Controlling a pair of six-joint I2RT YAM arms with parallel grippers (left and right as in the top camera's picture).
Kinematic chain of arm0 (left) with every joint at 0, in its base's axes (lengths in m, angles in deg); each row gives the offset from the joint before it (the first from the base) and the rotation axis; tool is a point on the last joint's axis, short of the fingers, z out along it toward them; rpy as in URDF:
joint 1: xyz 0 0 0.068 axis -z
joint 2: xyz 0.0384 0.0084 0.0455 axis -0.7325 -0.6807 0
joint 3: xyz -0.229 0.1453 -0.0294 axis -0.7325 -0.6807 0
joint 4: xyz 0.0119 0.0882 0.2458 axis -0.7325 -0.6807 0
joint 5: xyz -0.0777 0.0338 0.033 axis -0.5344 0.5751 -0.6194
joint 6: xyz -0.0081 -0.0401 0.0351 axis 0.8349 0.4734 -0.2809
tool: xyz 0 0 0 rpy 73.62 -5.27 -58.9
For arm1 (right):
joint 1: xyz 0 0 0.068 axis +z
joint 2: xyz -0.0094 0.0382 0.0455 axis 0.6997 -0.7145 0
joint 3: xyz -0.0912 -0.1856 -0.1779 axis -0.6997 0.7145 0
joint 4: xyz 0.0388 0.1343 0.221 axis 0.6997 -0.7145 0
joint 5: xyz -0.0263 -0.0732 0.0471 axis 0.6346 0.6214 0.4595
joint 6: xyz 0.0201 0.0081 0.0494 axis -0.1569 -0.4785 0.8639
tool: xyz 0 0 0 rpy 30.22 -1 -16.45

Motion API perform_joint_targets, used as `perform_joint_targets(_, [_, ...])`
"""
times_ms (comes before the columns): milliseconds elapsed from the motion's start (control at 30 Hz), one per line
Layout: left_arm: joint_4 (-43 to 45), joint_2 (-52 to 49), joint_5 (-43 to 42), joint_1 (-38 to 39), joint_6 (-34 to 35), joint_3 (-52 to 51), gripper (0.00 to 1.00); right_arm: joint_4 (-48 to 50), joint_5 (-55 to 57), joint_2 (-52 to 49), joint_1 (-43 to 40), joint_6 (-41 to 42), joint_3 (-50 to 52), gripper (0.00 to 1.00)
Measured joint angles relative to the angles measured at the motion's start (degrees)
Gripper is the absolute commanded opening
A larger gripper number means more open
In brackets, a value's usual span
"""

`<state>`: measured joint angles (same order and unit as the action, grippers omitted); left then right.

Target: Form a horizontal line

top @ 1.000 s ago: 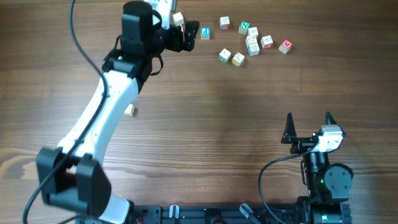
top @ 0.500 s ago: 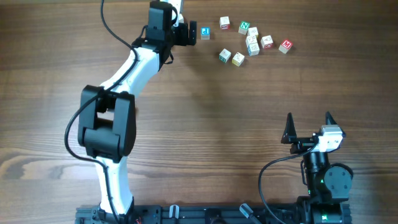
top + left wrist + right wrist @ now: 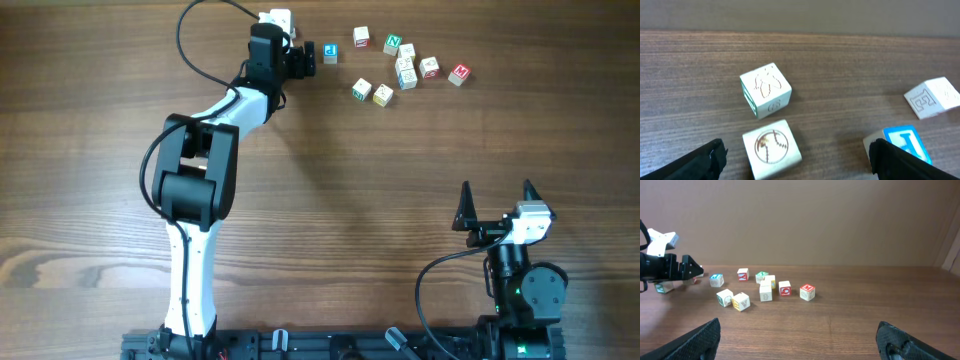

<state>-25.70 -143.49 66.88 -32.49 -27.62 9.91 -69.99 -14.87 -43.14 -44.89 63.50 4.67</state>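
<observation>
Two cream letter cubes [image 3: 765, 92] lie just beside each other in the left wrist view, one nearer the camera than the other and each turned at its own angle. Whether their edges touch cannot be told, and they do not yet make a horizontal line. The farther one shows a green-edged side; the nearer cube [image 3: 772, 147] bears a brown drawing on its top face. Both lie ahead of the fingers [image 3: 702, 160] of the left gripper [image 3: 797, 150], which stand wide apart and hold nothing.

A blue-lettered cube [image 3: 902, 142] lies just beside the finger at the right of that view, and a cube with an outlined letter [image 3: 932, 97] lies farther off on the same side.

In the overhead view the left arm [image 3: 195, 170] reaches to the far edge of the table [image 3: 320, 200], left of centre, and hides the two cubes. Along that edge, right of the gripper, the other loose cubes [image 3: 404, 66] are scattered, among them a green-lettered cube [image 3: 392, 44] and a red-lettered cube [image 3: 458, 73].

The right gripper [image 3: 497, 192] hangs by the near edge, right of centre, well apart from every cube, its fingers [image 3: 700, 337] wide and empty.
</observation>
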Motion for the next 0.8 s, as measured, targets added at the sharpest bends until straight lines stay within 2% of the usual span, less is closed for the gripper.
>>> perform_joint_targets(200, [0.8,-2.1,1.3,0.0,0.1,2.3,0.66,0.0,0.0,0.0,0.0,0.0,0.0,1.0])
perform_joint_targets(267, [0.8,-2.4,1.7,0.0,0.1,2.6,0.34,0.0,0.0,0.0,0.0,0.0,0.0,1.0])
perform_joint_targets(333, [0.2,-2.6,1.9,0.0,0.3,3.0,0.3,0.0,0.0,0.0,0.0,0.0,0.0,1.0])
perform_joint_targets(533, [-4.5,-2.6,1.7,0.0,0.6,6.6,0.26,0.0,0.0,0.0,0.0,0.0,0.0,1.0])
perform_joint_targets(567, [-5.1,-2.5,1.7,0.0,0.5,7.1,0.3,0.0,0.0,0.0,0.0,0.0,0.0,1.0])
perform_joint_targets(600, [-5.5,-2.1,1.7,0.0,0.5,7.2,0.58,0.0,0.0,0.0,0.0,0.0,0.0,1.0])
perform_joint_targets(633, [-5.8,-1.8,1.7,0.0,0.4,7.2,0.76,0.0,0.0,0.0,0.0,0.0,0.0,1.0])
perform_joint_targets(667, [-6.4,-1.4,1.7,0.0,0.2,7.3,0.82,0.0,0.0,0.0,0.0,0.0,0.0,1.0])
perform_joint_targets(700, [-7.2,-1.0,1.7,0.0,0.1,7.3,0.82,0.0,0.0,0.0,0.0,0.0,0.0,1.0])
perform_joint_targets(800, [-10.4,-0.6,1.7,0.0,-0.1,7.6,0.76,0.0,0.0,0.0,0.0,0.0,0.0,1.0])
